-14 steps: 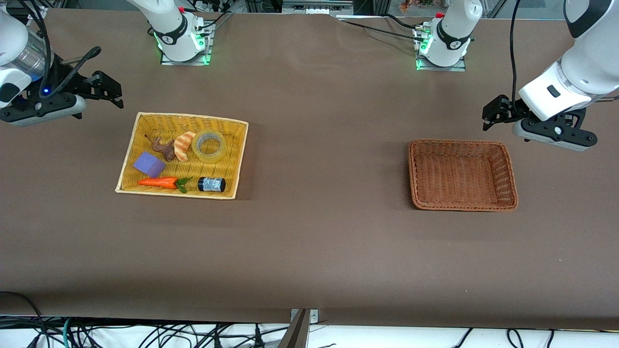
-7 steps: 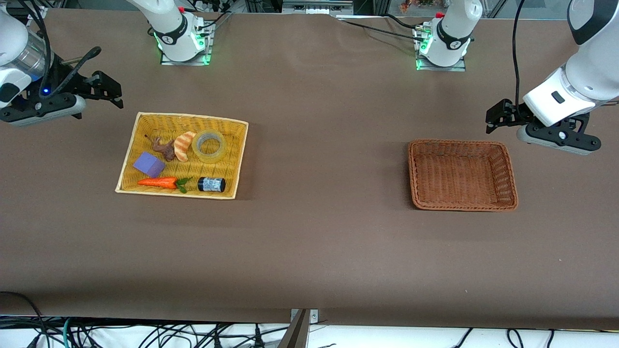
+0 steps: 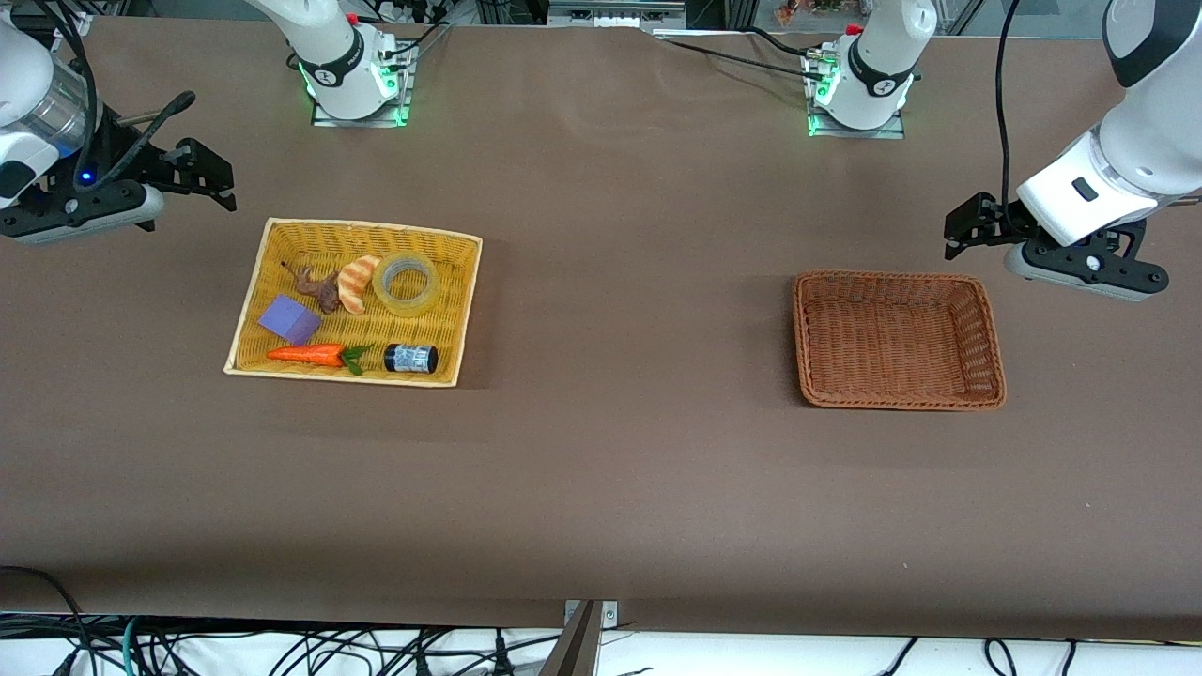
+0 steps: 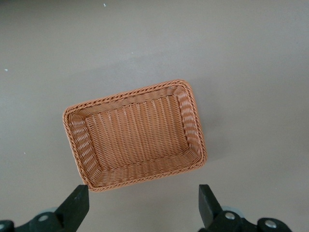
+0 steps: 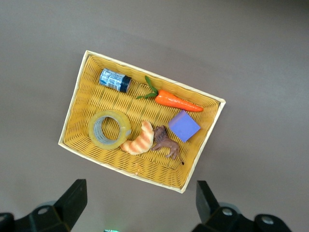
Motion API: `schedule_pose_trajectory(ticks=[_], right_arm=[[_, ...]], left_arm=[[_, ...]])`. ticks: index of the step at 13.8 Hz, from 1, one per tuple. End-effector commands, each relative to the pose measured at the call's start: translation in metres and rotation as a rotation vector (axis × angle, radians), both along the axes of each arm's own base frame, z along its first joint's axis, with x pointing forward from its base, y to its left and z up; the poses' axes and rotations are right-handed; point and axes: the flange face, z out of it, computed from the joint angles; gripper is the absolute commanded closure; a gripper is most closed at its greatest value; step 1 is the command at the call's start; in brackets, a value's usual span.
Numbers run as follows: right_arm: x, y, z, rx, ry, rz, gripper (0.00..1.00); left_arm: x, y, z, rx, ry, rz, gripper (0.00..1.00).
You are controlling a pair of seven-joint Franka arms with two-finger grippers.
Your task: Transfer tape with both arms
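Brown table spans the whole view, bare along the edge nearest the front camera. Yellow wicker basket sits toward the right arm's end, brown wicker basket toward the left arm's end, well apart. In the yellow basket, nearest row: orange carrot with green leaves, and beside it a small black jar lying on its side. Purple block is just farther back than the carrot. Farthest row: brown animal figure, touching a striped croissant, which touches the tape. Tape lies flat, hole up, in the yellow basket at the side nearest the brown basket; nothing is gripping it. Brown basket holds nothing. Right gripper hangs over bare table off the yellow basket's corner, fingers spread wide, holding nothing; the right wrist view shows its fingertips apart with the yellow basket between them below. Left gripper hangs over the table just off the brown basket's corner, fingers spread wide too, holding nothing.
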Motion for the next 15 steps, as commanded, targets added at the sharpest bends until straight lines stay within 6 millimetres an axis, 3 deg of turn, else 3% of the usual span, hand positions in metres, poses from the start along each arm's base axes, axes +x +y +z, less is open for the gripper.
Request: schedule_pose_trajectory(ticks=[1,3,15], right_arm=[[0.002,-0.005,0.009,-0.013,-0.004,-0.004,0.0],[0.004,-0.014,0.011,-0.016,-0.011,-0.018,0.0],[0.005,-0.016,0.019,-0.013,-0.025,-0.023,0.0]], left_arm=[[0.003,0.001,0.005,0.01,0.001,-0.006,0.0],[0.003,0.001,0.005,0.011,0.001,-0.004,0.0],[0.003,0.001,0.005,0.01,0.001,-0.006,0.0]])
